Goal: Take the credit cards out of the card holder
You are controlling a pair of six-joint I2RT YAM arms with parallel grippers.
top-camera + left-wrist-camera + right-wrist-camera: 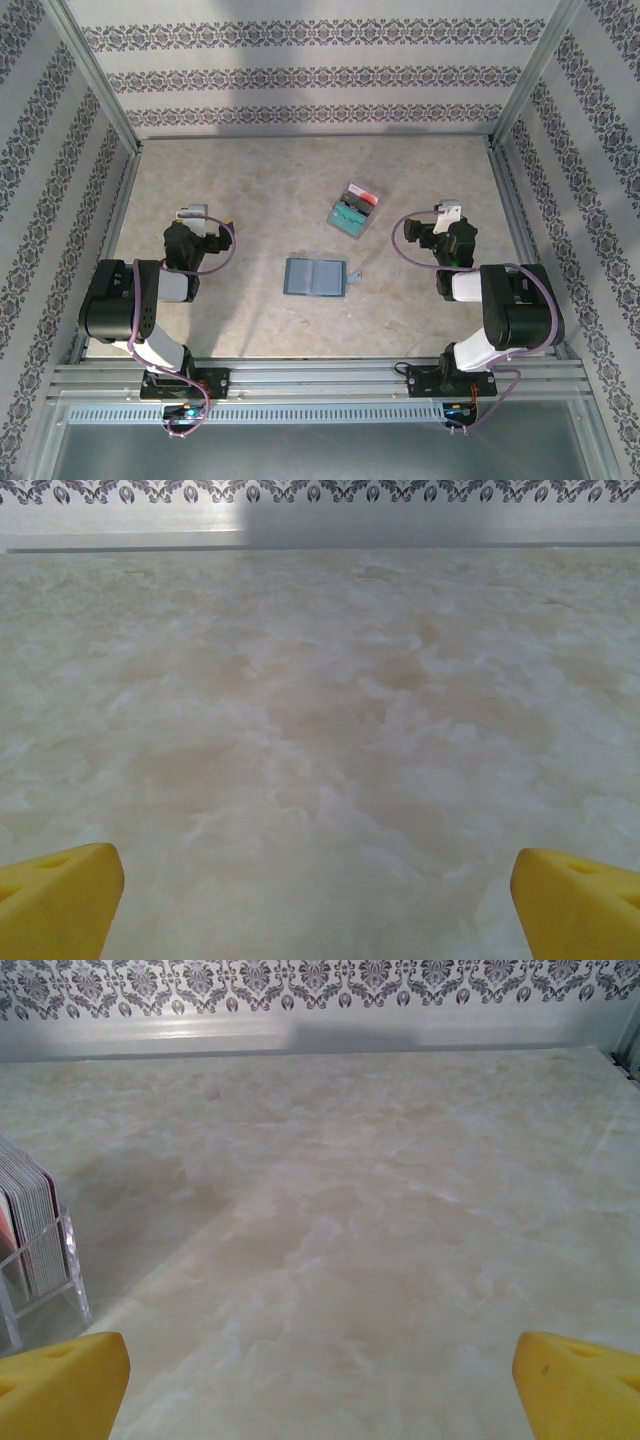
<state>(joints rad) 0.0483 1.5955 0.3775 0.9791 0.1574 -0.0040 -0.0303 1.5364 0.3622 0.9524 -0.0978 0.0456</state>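
The card holder [314,277], a flat blue-grey wallet, lies open on the table's middle with its strap tab [355,275] to the right. Whether cards sit in it I cannot tell. The credit cards [352,211], teal, red and pale, stand packed together behind it, to the right. In the right wrist view these credit cards [30,1222] sit in a clear plastic stand [72,1265] at the left edge. My left gripper [193,216] [318,905] is open over bare table, far left of the wallet. My right gripper [449,213] [320,1388] is open, right of the cards.
The marble-patterned table [250,200] is fenced by a metal frame [310,130] and patterned walls on three sides. Bare tabletop lies ahead of both grippers up to the back wall [320,520].
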